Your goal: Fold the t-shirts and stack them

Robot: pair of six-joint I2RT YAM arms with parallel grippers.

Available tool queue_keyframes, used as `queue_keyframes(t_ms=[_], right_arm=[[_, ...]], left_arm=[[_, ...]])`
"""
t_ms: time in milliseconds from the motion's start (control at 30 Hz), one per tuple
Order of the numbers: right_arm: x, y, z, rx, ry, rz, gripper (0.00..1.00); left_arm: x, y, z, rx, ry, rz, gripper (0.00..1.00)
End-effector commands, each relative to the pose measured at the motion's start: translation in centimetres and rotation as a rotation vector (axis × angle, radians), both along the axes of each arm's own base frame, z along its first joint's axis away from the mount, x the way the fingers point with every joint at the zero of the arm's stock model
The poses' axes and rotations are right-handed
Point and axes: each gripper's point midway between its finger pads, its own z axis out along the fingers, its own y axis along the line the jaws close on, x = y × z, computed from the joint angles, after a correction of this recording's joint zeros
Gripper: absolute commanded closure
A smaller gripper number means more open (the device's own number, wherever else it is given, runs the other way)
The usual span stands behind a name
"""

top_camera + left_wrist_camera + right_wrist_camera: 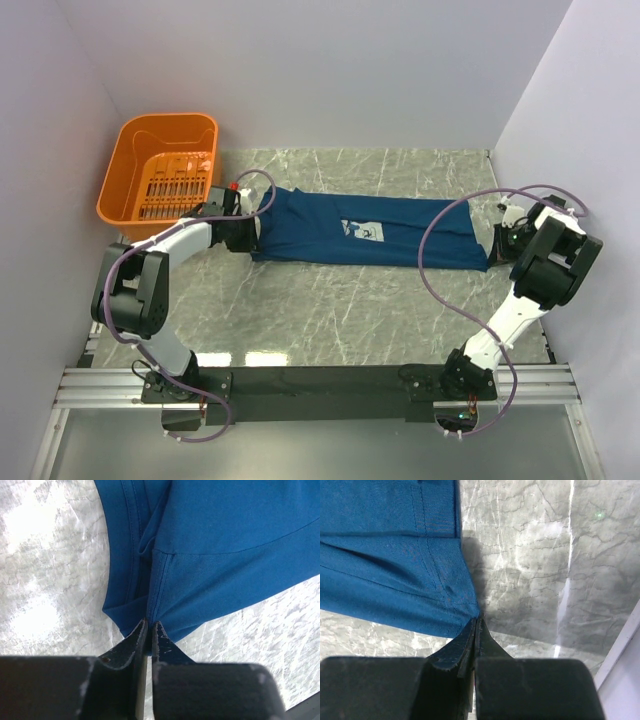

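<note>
1. Nearest: one black rail [320, 382] along the near edge carries two arm bases. There are two arms, and a purple cable loops off each.
2. Left gripper [149, 625]: the jaws are all but together, with a thin slit between them. An edge of the t-shirt [225, 555] is pinched at the tips, low over the marbled tabletop [45, 580].
3. Right gripper [476, 621]: clenched on the opposite end, with the stitched hem corner caught at the very tips.
4. The t-shirt lies mid-tabletop as a long dark blue band running left to right between the two grippers. Its small white print [362, 230] faces up near the middle.
5. Judgement: it is held at both ends to keep the cloth taut and flat, so the creases lie straight for the next fold.
6. Count: one t-shirt and two grippers, both grasping it. No folded stack shows, so the task looks early.
7. Farthest: one orange basket [160, 122] sits at the far left corner, near the left gripper and apart from the cloth.
</note>
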Motion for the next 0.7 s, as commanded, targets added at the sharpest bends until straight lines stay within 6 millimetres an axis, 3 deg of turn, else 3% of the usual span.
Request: queue_keyframes(t_ms=[0, 67, 133, 167, 233, 400, 500, 667], right_arm=[[-0.3, -0.8, -0.2, -0.053, -0.007, 0.027, 1.00], [0.0, -0.5, 0.1, -0.036, -0.025, 0.028, 0.98], [0.4, 0.2, 0.8, 0.000, -0.049, 0.033, 0.95], [0.5, 0.4, 1.0, 0.011, -0.056, 0.036, 0.86], [0.9, 0.7, 2.0, 0.031, -0.076, 0.046, 0.79], [2.2, 0.4, 5.0, 0.028, -0.137, 0.041, 0.66], [3.5, 0.4, 6.3, 0.059, -0.163, 0.036, 0.65], [4.2, 1.7, 5.8, 0.105, -0.150, 0.046, 0.63]], left_arm=[[-0.1, 0.5, 0.4, 0.010, -0.007, -0.010, 0.87], [-0.1, 0.4, 0.6, 0.005, -0.011, -0.009, 0.84], [0.0, 0.4, 0.7, 0.005, -0.015, -0.005, 0.72], [0.0, 0.5, 0.8, 0.007, -0.019, -0.003, 0.68], [0.1, 0.5, 1.5, 0.007, -0.034, 0.001, 0.53], [0.5, 0.9, 4.8, -0.004, -0.128, 0.033, 0.32], [0.6, 0.5, 6.0, -0.034, -0.156, 0.030, 0.30], [1.0, -0.1, 6.1, -0.061, -0.162, 0.021, 0.30]])
